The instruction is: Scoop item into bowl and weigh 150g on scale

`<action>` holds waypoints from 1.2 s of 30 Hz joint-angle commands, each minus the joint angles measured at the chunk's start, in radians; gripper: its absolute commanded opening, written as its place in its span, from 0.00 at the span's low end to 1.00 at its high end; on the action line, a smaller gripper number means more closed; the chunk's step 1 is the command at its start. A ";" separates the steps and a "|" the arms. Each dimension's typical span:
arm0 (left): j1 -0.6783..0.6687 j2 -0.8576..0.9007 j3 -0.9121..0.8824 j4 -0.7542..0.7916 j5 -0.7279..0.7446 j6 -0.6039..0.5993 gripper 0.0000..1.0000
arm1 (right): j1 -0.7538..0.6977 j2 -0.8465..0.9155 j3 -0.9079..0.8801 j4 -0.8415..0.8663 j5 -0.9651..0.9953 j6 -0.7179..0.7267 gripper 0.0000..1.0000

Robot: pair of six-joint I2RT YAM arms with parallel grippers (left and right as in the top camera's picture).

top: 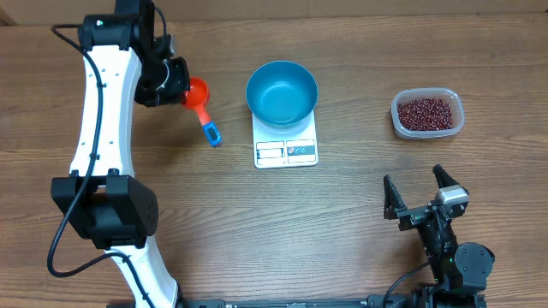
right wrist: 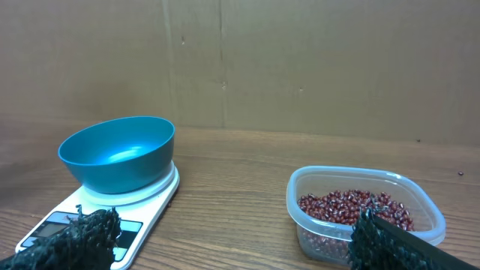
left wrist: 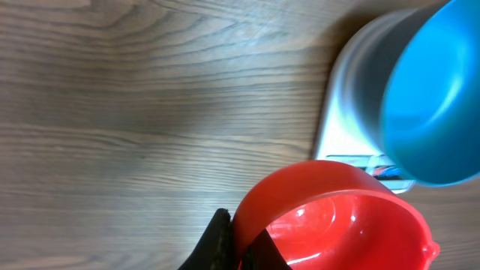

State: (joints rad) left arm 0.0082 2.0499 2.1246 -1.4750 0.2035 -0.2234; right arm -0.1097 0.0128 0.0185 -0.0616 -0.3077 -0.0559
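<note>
The left end effector [top: 178, 84] is clamped tight on the cup wall of a red scoop [top: 198, 91], whose blue-tipped handle sticks out free toward the robot's side. The scoop is lifted off the tabletop [top: 342, 248]. Its cup looks empty. Near it stands the blue bowl [top: 282, 92], also empty, sitting squarely on the white scale [top: 287, 151]. The beans [top: 425, 111] are well apart from that end effector — beyond the bowl and scale, heaped in a clear tub [top: 428, 134] on the other side of the tabletop. The right end effector [top: 417, 190] hangs near the tub, on the robot's side of it, with its fingers spread wide and nothing between them.

I'd judge those beans to be hard, tiny and loose — light one by one, quick to roll and bounce, hopeless to pinch. The scoop is the way to take them: dug into the heap, then carried level. The scoop itself looks like light, stiff, smooth plastic, and a grip on the rim rather than the handle could let it twist under load.
</note>
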 commanded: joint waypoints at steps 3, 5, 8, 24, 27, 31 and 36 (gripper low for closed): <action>-0.002 -0.008 0.026 -0.016 0.047 -0.137 0.04 | 0.006 -0.010 -0.011 0.004 0.003 0.003 1.00; -0.005 -0.012 0.026 -0.029 0.047 -0.144 0.04 | 0.006 -0.010 -0.011 0.004 0.003 0.003 1.00; -0.017 -0.026 0.026 -0.058 -0.024 -0.203 0.04 | 0.006 -0.010 -0.011 0.004 0.003 0.004 1.00; -0.231 -0.174 0.025 -0.167 -0.458 -0.483 0.04 | 0.006 -0.010 -0.011 0.004 0.003 0.003 1.00; -0.252 -0.174 0.024 -0.168 -0.457 -0.527 0.04 | 0.006 -0.010 -0.011 0.031 0.003 0.003 1.00; -0.267 -0.174 0.024 -0.167 -0.447 -0.567 0.04 | 0.006 -0.010 -0.011 0.050 0.005 0.003 1.00; -0.273 -0.173 0.024 -0.169 -0.392 -0.570 0.04 | 0.006 -0.010 -0.010 0.037 0.069 0.004 1.00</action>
State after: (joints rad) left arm -0.2558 1.8832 2.1345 -1.6398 -0.2123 -0.7578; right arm -0.1093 0.0128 0.0185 -0.0288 -0.2756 -0.0563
